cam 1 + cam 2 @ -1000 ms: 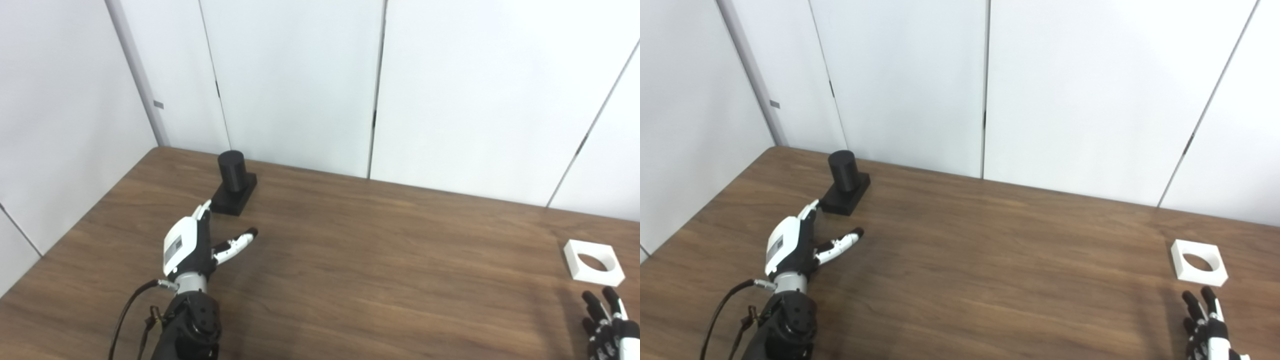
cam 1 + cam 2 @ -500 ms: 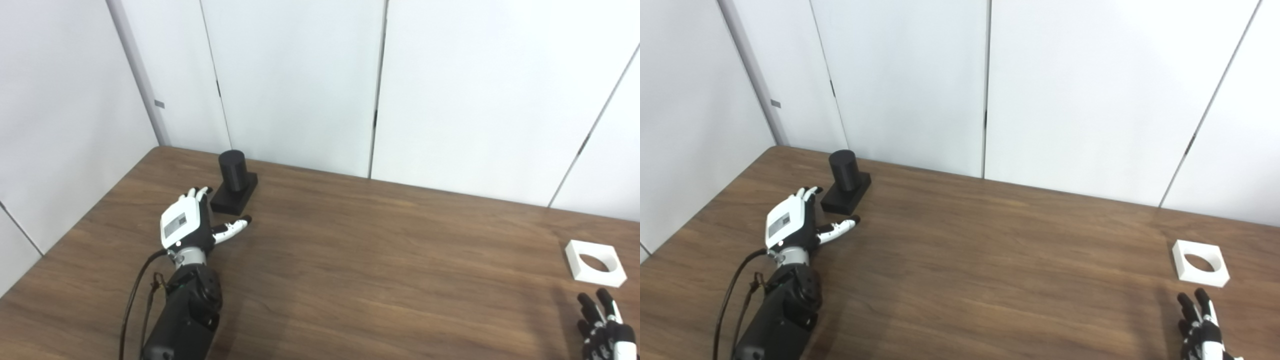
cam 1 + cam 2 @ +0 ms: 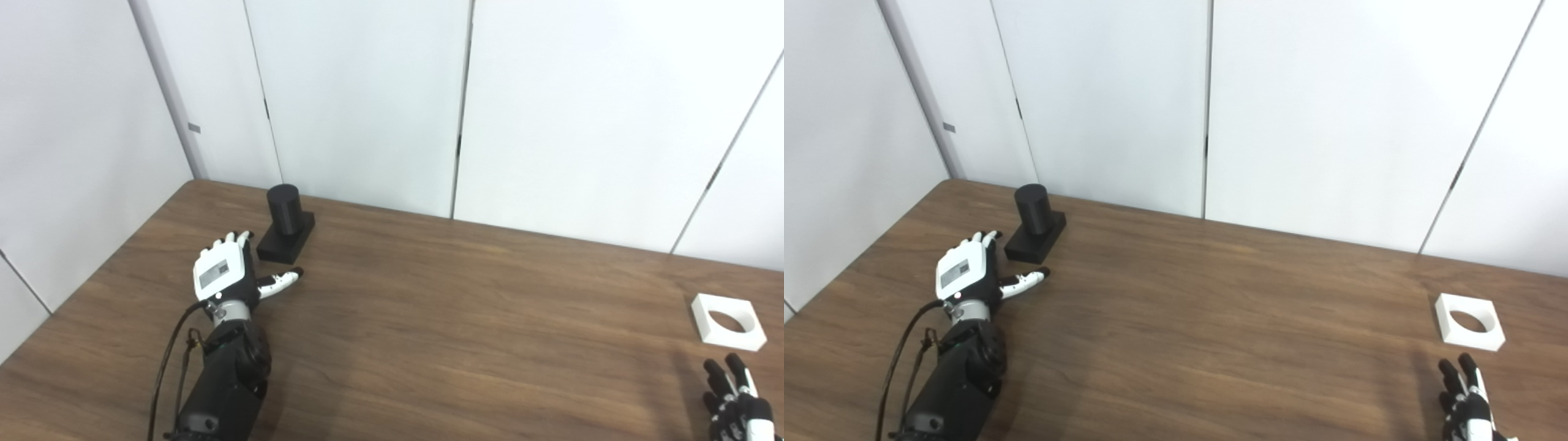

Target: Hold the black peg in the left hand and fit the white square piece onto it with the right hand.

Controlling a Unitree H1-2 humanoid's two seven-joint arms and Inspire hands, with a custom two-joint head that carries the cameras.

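White wall panels [image 3: 367,104] with thin dark seams stand behind a brown wooden counter [image 3: 465,306], which fills the lower part of both views. On the left panel edge there is a small grey mark [image 3: 194,128]; no writing can be read on it.

The black peg [image 3: 284,210] is an upright cylinder on a flat black rectangular base, and it stands at the far left corner of the counter, near the wall. The left hand [image 3: 224,273] is just in front of this base and a little to its left, with its white back turned up. The back carries a grey rectangular label [image 3: 214,270], but its text is too small to read. The fingers [image 3: 231,237] are straight and spread, and they reach beside the left edge of the base; I cannot tell if they touch it. The thumb [image 3: 280,281] points to the right in front of the base. The hand holds nothing.

The white square piece [image 3: 728,321], with a round hole in its middle, lies flat at the far right side of the counter, well apart from the peg. The right hand [image 3: 735,401] is near the bottom right corner, just in front of the piece and not touching it. Its dark fingers [image 3: 714,373] point up toward the piece and stand apart, and it holds nothing.
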